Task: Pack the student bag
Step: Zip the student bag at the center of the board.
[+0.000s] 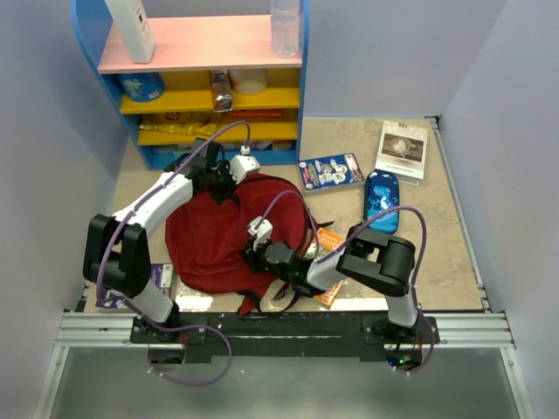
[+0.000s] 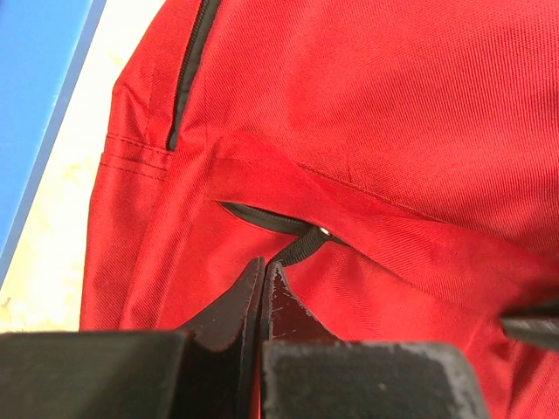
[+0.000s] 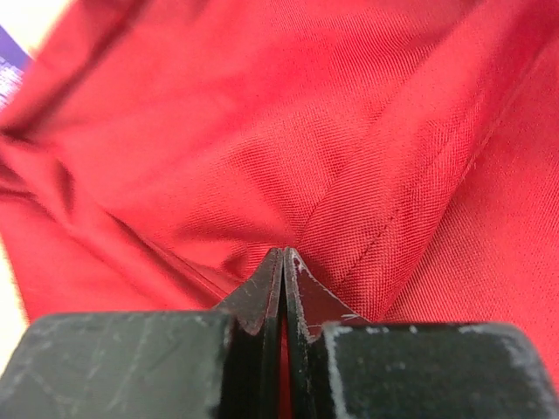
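A large dark red fabric backpack lies slumped on the beige desk — the left end effector at its far edge is pressed together on the black zipper pull, and the right end effector at its near side pinches a fold of red cloth. Behind, a blue shelf unit holds a white bottle, a clear bottle and a blue can. To the right lie a white booklet, a blue-covered book, a blue pencil case — and an orange book under the right arm
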`<act>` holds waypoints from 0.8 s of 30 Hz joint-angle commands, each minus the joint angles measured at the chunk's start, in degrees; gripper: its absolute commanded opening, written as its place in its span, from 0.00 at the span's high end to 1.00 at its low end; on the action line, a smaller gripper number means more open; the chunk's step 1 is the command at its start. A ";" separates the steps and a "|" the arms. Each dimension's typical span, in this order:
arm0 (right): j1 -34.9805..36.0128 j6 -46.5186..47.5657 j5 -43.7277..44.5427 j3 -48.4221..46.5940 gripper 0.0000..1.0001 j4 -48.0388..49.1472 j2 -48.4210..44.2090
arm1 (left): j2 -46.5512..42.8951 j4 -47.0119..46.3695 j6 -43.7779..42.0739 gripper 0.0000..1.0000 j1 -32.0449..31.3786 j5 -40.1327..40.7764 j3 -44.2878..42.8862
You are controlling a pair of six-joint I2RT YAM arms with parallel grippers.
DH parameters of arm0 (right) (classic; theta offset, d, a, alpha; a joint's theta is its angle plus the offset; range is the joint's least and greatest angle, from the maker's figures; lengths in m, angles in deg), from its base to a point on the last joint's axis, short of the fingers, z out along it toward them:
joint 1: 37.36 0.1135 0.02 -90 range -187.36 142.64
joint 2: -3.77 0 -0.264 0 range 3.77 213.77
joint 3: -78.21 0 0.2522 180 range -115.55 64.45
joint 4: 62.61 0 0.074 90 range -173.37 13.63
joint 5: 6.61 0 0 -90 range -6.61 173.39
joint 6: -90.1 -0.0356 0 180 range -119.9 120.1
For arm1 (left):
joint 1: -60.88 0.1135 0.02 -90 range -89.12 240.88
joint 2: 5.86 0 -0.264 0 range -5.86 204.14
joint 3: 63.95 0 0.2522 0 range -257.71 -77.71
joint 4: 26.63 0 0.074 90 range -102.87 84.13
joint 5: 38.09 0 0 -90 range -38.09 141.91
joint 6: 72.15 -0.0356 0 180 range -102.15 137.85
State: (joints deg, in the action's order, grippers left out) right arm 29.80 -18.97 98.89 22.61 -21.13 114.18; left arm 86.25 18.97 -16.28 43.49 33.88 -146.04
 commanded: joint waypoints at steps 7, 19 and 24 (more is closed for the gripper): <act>-0.09 -5.80 -3.54 4.58 1.00 2.42 2.09 | 0.69 -11.51 2.75 1.00 -0.19 6.31 -0.31; 1.14 -10.11 -5.93 8.80 1.00 2.15 2.35 | 6.76 -19.44 5.74 1.00 0.33 19.69 -3.03; 1.22 -10.28 -6.98 8.27 1.00 1.80 2.88 | 6.49 -23.38 6.79 1.00 0.34 22.67 -2.42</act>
State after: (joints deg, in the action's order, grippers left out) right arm 29.71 -27.80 95.59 29.36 -13.98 115.07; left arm 93.40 5.57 -10.62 42.86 49.77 -146.07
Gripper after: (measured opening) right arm 0.007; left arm 0.015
